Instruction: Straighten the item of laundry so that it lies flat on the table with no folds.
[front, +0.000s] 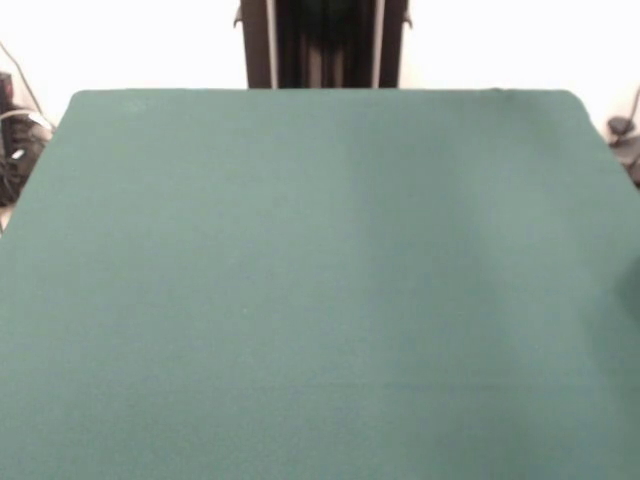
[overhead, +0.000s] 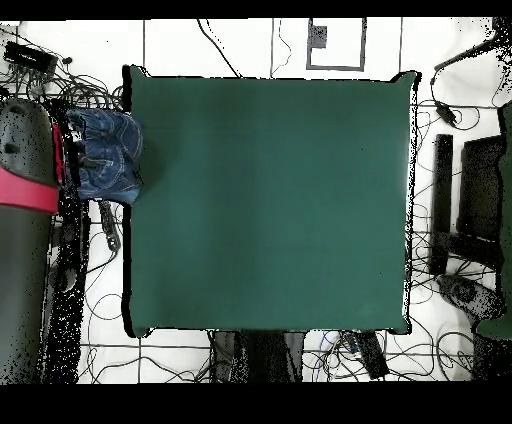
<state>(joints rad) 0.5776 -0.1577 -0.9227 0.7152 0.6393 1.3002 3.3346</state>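
The small blue denim jeans (overhead: 105, 155) show only in the overhead view. They are bunched up at the table's left edge near the far corner, partly hanging off the green table (overhead: 270, 200). In the front view the table (front: 320, 280) is bare and the jeans are out of view. The gripper and the arm show in neither view.
A person in dark grey and red (overhead: 25, 200) stands at the overhead view's left edge, right by the jeans. The robot's pedestal (front: 322, 45) is at the table's far side in the front view. Cables (overhead: 100, 300) and black equipment (overhead: 480, 190) lie on the floor around the table.
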